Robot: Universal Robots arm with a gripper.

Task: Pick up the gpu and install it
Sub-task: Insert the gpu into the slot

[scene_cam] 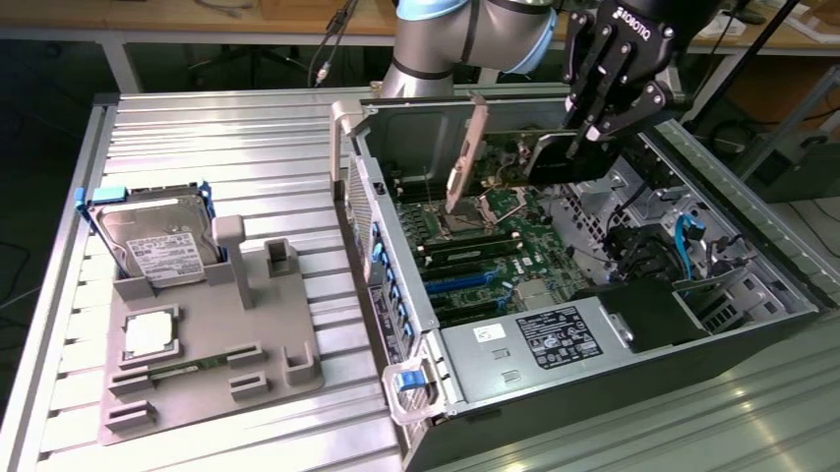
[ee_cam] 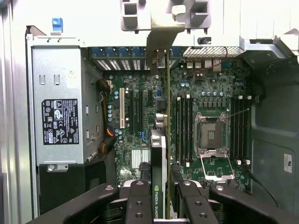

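gripper (scene_cam: 593, 136): fingers partly closed, clamped on graphics card's top edge
graphics card (scene_cam: 525, 162): held on edge, upright, over motherboard (scene_cam: 512, 246)
place: inside open computer case (scene_cam: 630, 413), far end

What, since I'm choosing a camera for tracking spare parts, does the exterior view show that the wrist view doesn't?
Exterior view: a gray holder beside the case, carrying a hard drive, a silver square chip and a RAM stick.
Wrist view: a white expansion slot on the motherboard and the printed label on the gpu edge.
Both: the gripper shut on the gpu inside the open case, over the motherboard, with the power supply alongside.
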